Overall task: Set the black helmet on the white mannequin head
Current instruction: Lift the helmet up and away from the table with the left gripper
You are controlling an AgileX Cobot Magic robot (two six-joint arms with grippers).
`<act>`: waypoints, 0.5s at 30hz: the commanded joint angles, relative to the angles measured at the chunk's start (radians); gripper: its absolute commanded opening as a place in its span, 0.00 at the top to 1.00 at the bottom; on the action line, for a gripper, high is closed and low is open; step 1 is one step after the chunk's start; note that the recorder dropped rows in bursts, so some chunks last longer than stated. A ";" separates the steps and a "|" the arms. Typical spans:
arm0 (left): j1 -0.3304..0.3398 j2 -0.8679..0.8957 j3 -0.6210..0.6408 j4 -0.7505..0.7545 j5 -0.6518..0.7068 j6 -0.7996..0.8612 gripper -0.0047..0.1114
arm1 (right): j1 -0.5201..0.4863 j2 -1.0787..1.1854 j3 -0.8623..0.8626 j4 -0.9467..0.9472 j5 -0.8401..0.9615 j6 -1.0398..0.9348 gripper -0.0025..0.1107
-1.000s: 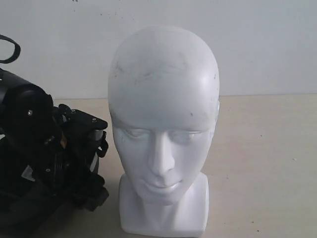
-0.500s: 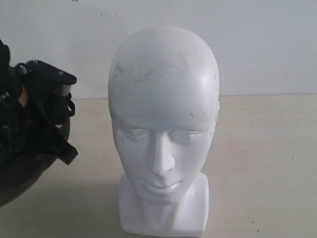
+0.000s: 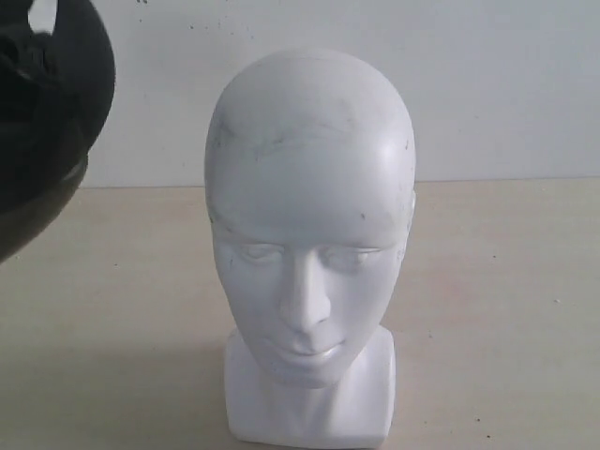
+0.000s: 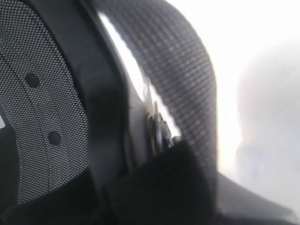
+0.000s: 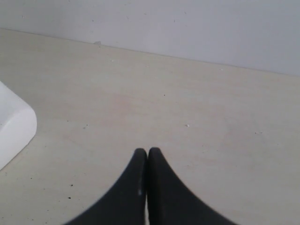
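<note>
Left gripper, its fingers hidden among padding and strap, held the black helmet [image 3: 42, 122] aloft, apart from the white mannequin head [image 3: 309, 216], level with its crown on the exterior view's left. Right gripper [image 5: 147, 154] was closed, empty, away from that head.

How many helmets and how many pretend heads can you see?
Black helmet: 1
White mannequin head: 1
Total: 2
</note>
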 commanded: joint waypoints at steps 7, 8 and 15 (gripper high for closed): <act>0.068 -0.290 0.412 -0.099 -0.949 -0.020 0.92 | 0.003 -0.005 -0.001 -0.005 -0.007 -0.003 0.98; 0.077 -0.309 0.450 -0.152 -1.011 -0.020 0.92 | 0.003 -0.005 -0.001 -0.005 -0.007 -0.003 0.98; 0.094 -0.420 0.633 -0.460 -1.433 -0.338 0.92 | 0.003 -0.005 -0.001 -0.005 -0.007 -0.003 0.98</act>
